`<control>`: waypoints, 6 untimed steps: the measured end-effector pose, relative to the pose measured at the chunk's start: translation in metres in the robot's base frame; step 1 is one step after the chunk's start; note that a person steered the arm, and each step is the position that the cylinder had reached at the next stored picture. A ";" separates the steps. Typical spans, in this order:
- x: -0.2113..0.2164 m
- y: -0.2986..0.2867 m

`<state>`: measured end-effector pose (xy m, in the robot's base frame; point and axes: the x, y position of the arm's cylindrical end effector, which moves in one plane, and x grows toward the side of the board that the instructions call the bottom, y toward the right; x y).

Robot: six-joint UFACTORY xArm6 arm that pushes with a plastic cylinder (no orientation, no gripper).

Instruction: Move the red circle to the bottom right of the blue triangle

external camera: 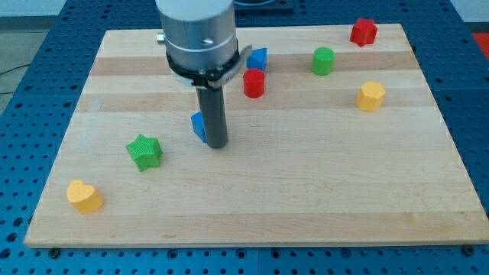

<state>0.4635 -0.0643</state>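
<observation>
Jaws: none fitted; my tip (pixel 218 144) rests beside a blue block (pixel 199 126). Red circle (pixel 254 83) sits just below-left of blue triangle (pixel 258 58); shift rightward remains.

The arm comes down from the worktop's top edge, left of centre, its grey cylindrical wrist upright. The dark rod hangs straight down, my tip (pixel 218 144) resting on the wood near the middle.
</observation>
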 end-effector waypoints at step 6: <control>-0.146 0.032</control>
